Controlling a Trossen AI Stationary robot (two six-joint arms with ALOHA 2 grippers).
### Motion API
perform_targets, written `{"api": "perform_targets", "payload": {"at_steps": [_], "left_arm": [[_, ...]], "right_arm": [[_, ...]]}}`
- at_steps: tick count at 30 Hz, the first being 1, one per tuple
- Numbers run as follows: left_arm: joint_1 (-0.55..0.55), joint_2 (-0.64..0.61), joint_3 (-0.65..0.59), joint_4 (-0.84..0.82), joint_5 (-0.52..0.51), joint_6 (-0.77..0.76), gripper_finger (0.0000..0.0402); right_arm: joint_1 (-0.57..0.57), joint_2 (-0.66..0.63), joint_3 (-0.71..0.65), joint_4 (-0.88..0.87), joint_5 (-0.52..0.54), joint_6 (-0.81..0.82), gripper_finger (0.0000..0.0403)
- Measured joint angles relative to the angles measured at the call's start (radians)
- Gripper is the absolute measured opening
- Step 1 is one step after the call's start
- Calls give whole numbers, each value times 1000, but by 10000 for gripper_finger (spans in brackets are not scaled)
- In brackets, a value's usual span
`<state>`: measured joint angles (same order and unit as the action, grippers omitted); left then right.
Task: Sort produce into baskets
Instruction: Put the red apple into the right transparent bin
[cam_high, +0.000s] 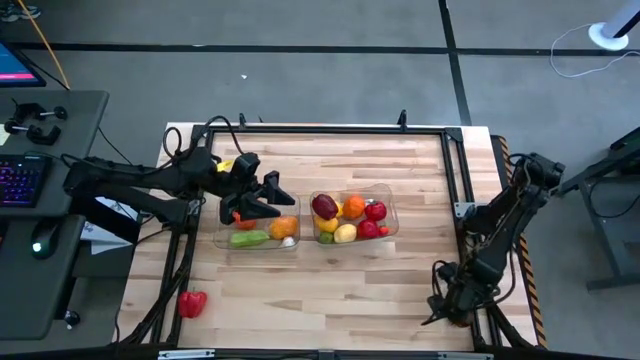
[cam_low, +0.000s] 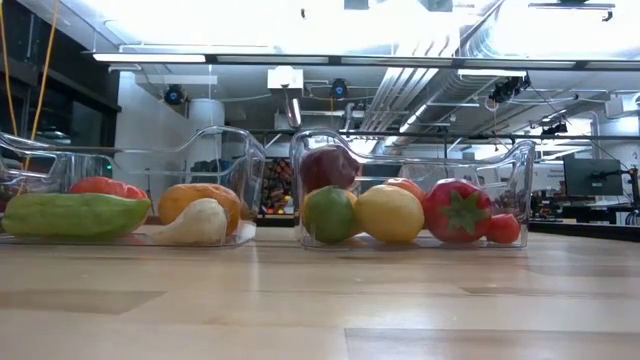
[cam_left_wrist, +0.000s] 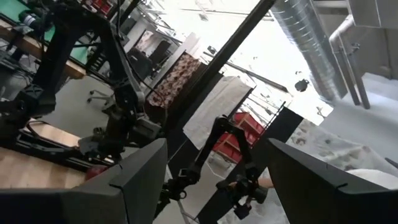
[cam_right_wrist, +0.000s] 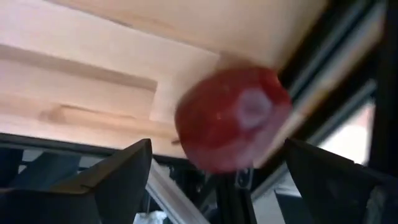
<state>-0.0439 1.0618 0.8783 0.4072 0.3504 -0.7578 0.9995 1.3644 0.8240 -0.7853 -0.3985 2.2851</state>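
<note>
At the table's right front corner, right gripper (cam_right_wrist: 211, 180) jaws wide, red produce piece (cam_right_wrist: 233, 118) just ahead.

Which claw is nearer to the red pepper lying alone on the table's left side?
The left claw. It hangs over the left basket, beyond the red pepper. The right claw is at the table's opposite edge, farther away.

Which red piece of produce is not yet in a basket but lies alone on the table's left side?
The red pepper near the table's front left corner. It lies on bare wood, apart from both baskets; another red piece lies just ahead of the right claw.
</note>
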Motion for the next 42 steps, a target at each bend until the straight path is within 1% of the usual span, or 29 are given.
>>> {"api": "perform_targets", "payload": {"at_steps": [3,6,9,13,15,19,21,25,27,30,36,39,42], "left_arm": [[0,0,0,0,0,-6,259],[0,0,0,-1,2,-16,259],[-2,0,0,-2,2,-16,259],[-2,0,0,-8,2,-16,259],[-2,0,0,-18,-2,-16,259],[-2,0,0,-46,-30,-16,259],[-2,0,0,-57,-36,-16,259],[-2,0,0,-61,-41,-16,259],[-2,0,0,-61,-46,-15,259],[-2,0,0,-62,-46,-10,259],[-2,0,0,-73,-47,-8,259],[-2,0,0,-74,-47,-7,259],[-2,0,0,-74,-47,-7,259]], "right_arm": [[-9,0,-41,70,3,-13,360],[-16,-1,-79,117,-37,-15,360],[-17,7,-92,119,-69,-17,360],[-31,41,-96,116,-89,-65,360],[-39,71,-96,123,-116,-100,360],[-56,153,-91,127,-216,-211,360],[-66,189,-81,102,-216,-268,360],[-107,239,-48,19,-165,-360,353],[-122,257,-18,-2,-150,-405,339],[-127,282,-1,11,-175,-441,308],[-125,311,-4,60,-254,-446,239],[-126,311,-4,63,-265,-451,210],[-128,311,-4,78,-265,-451,193]]}}
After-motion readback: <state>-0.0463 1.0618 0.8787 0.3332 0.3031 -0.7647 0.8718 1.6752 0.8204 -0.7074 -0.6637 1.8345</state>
